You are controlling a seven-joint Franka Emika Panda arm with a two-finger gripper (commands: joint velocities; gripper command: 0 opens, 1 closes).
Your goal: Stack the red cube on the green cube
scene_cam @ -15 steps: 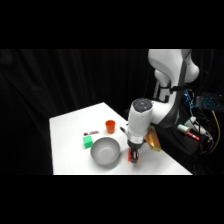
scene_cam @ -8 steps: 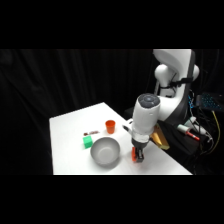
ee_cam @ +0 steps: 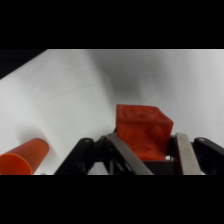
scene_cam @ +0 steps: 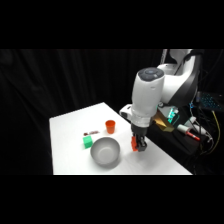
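- Side view: white arm reaches from the upper right; its fingers (scene_cam: 137, 145) point down over the white tabletop (scene_cam: 67, 145), to the right of the grey bowl (scene_cam: 105, 151).
- Side view: red cube (scene_cam: 135, 144) sits between the fingers, gripped. It is held well clear of the tabletop.
- Side view: green cube (scene_cam: 87, 143) rests on the tabletop on the far side of the bowl from the fingers, just beside the bowl's left rim, well apart from the red cube.
- Side view: orange-red cup (scene_cam: 110, 126) stands upright to the left of the fingers and further back, behind the bowl. A small dark item (scene_cam: 91, 133) lies left of the cup; what it is cannot be told.
- Wrist view: the two metal fingers (ee_cam: 151, 159) rise from the bottom edge, clenched on the red cube (ee_cam: 144, 131), one against each side face. The cube's top and front faces show, slightly tilted in the view.
- Wrist view: bare tabletop (ee_cam: 100, 85) lies beyond the cube, with a soft shadow on it past the fingertips.
- Wrist view: orange-red cup (ee_cam: 24, 157) shows at the lower left, off to the left of the fingers, apart from the cube.
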